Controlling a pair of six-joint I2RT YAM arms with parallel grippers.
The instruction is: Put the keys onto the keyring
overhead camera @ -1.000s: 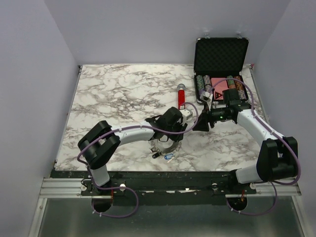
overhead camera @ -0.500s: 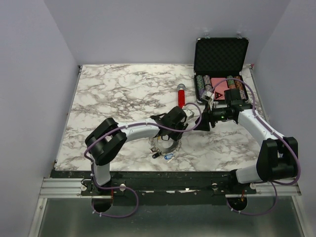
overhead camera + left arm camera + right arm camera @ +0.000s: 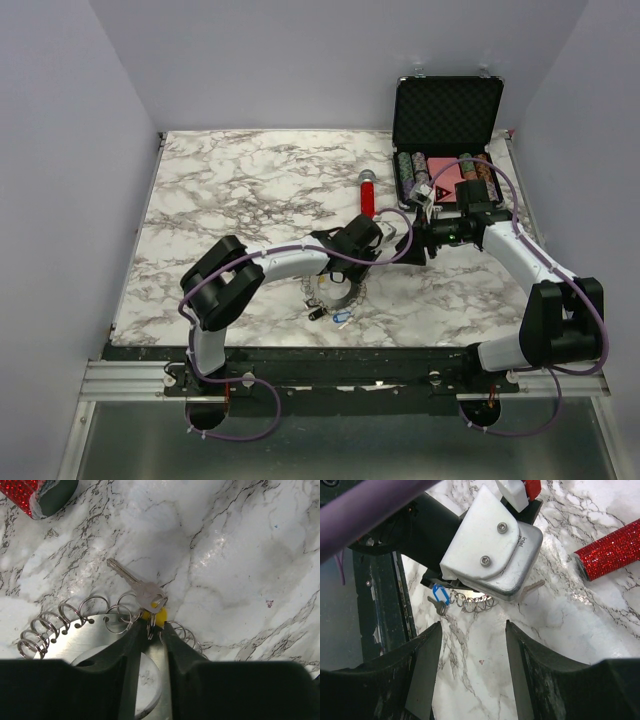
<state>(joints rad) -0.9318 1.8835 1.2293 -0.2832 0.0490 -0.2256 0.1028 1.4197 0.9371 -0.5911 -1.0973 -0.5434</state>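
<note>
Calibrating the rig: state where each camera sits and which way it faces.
Top external: above, behind the bases, looking down on the marble table; both arms show.
Left wrist: on the left arm, facing down at keyring and yellow-headed key; left fingers below.
Right wrist: on the right arm, facing the left arm's wrist; right fingers below.
Shared: both wrist views show keyring loops and the red cylinder.

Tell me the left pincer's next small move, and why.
Probably close the left pincer fully on the small wire loop between its tips. In the left wrist view the jaws stand narrowly apart around that loop at the keyring rim, and the yellow-headed key lies right at the tips. The right pincer is open, holding nothing.
</note>
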